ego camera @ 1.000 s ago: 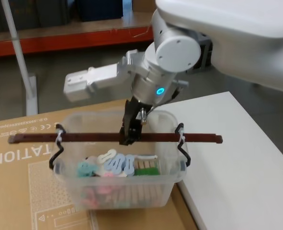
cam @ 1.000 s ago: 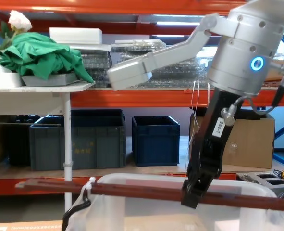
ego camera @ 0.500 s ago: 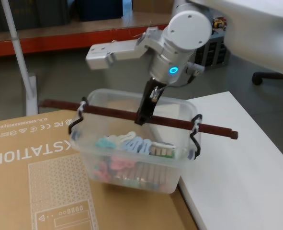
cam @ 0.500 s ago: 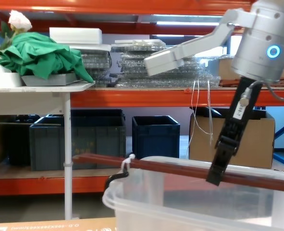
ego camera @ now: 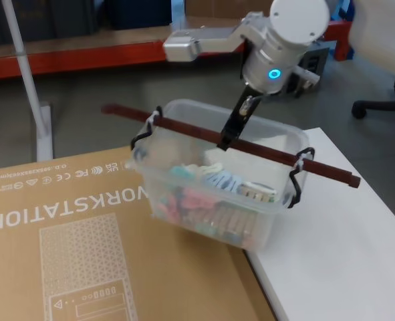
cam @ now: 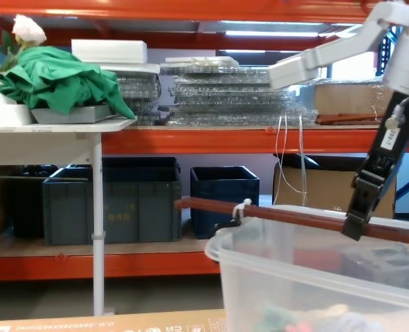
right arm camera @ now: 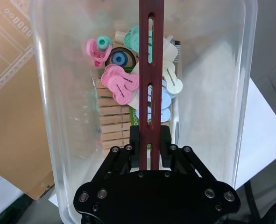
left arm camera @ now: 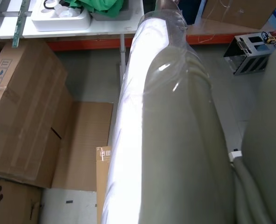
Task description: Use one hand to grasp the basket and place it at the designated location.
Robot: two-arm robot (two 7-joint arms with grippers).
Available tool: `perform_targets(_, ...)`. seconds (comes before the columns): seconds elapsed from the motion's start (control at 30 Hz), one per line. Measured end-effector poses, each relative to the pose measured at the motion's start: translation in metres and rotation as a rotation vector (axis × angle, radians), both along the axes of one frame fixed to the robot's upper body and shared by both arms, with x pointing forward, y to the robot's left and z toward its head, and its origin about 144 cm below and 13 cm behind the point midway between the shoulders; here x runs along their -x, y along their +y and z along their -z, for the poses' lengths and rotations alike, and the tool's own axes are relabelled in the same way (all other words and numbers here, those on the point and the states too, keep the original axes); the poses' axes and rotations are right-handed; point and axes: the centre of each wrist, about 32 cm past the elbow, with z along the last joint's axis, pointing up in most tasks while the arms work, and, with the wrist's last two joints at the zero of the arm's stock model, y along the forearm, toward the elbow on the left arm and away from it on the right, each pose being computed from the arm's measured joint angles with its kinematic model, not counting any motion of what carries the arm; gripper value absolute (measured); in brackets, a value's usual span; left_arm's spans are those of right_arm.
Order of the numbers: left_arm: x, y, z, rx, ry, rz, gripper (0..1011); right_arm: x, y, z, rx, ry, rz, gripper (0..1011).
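The basket [ego camera: 264,231], a translucent whitish tub holding clothespins and coloured clips [right arm camera: 119,84], hangs tilted in the air over the seam between the cardboard and the white table. Its reddish-brown bar handle [ego camera: 184,127] runs across the top, tied on with white zip ties. My right gripper [ego camera: 226,139] is shut on the handle's middle, coming down from above. In the right wrist view the black fingers [right arm camera: 134,140] clamp the slotted bar [right arm camera: 151,70]. The chest view shows the gripper [cam: 354,225] on the bar [cam: 287,216] above the tub [cam: 294,290]. The left wrist view looks along the pale casing of the parked left arm [left arm camera: 166,140].
A brown cardboard sheet printed WORKSTATION [ego camera: 63,234] lies at the left, with the white table [ego camera: 337,254] to its right. A white stand pole [ego camera: 23,67] rises at the far left. Orange racking [cam: 190,138] holds dark crates [cam: 225,197] behind.
My right gripper has carried the basket to the right and farther away, toward the white table. The tub has turned and tilted, and its handle now slants down to the right.
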Motion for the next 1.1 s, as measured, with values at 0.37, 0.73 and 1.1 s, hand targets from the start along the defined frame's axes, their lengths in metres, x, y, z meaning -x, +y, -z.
perform_targets(0.37,0.0,0.0,0.0,0.0,0.0,0.0,0,-0.01,-0.041,-0.006,-0.022,0.009,0.176,242)
perform_targets(0.73,0.0,0.0,0.0,-0.001,0.0,0.0,0,-0.018,-0.083,-0.009,-0.043,0.016,0.358,241)
perform_targets(1.1,0.0,0.0,0.0,0.0,0.0,0.0,0,-0.024,-0.112,-0.004,-0.037,0.037,0.507,241)
